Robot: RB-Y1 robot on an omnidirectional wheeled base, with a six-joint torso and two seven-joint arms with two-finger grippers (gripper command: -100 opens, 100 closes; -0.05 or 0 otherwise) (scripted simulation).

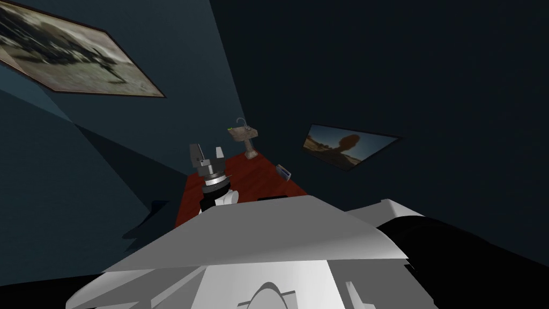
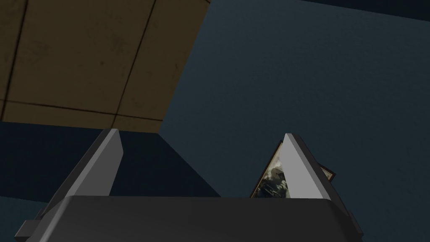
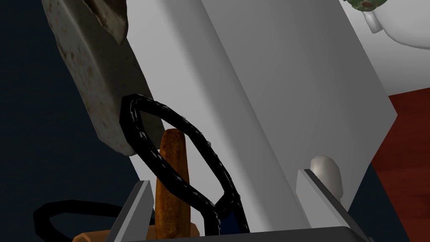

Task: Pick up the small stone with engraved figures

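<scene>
Right hand (image 3: 224, 177) is spread wide and pinches nothing. A brown stick (image 3: 172, 176) stands up between its fingers, close to one of them. A black loop (image 3: 176, 122) crosses in front of the stick and over the low corner of the stone (image 3: 84, 71), a speckled slab just past that finger. The red counter (image 3: 407, 134) shows off to the other side. Left hand (image 1: 206, 149) is spread too, held up over the counter, near a little sink (image 1: 245, 135).
</scene>
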